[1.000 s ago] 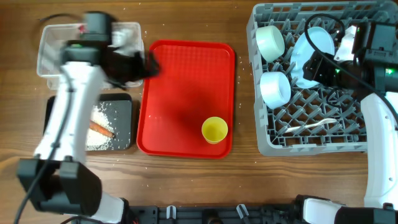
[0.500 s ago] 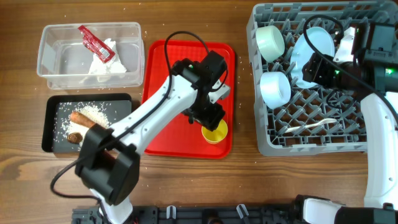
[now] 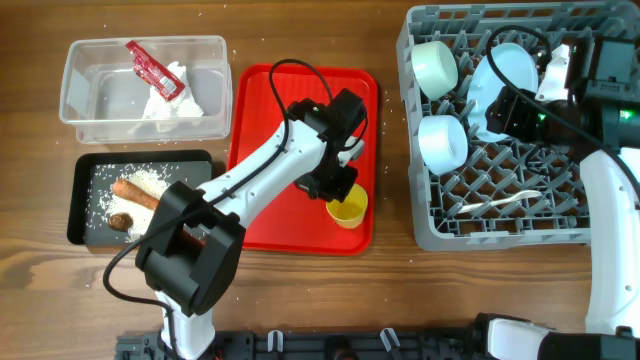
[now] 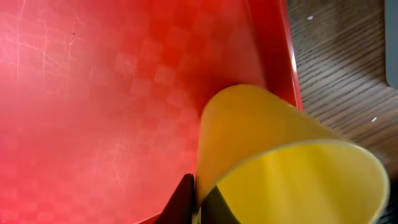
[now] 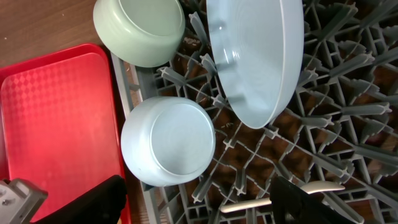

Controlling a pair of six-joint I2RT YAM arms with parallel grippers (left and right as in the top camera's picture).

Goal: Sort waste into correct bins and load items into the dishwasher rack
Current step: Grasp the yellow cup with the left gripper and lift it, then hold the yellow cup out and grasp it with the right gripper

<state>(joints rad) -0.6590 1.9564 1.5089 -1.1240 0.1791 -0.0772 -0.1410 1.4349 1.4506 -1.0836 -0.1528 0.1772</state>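
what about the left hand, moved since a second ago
Yes, rightward from the clear rectangular plastic tub to the small yellow cup on the flat red tray.

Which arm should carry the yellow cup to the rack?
Right, after the left hands it over: the left gripper pinches the yellow cup by its rim on the red tray. The right gripper hangs open above the rack, empty.

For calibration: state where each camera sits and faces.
Overhead: fixed above the table, facing down; left arm and right arm show.
Left wrist: on the left gripper, facing the small yellow plastic cup it pinches; dark fingertips show.
Right wrist: over the grey pegged plastic rack, facing down; black fingers show.
Shared: all three share the flat red plastic tray.
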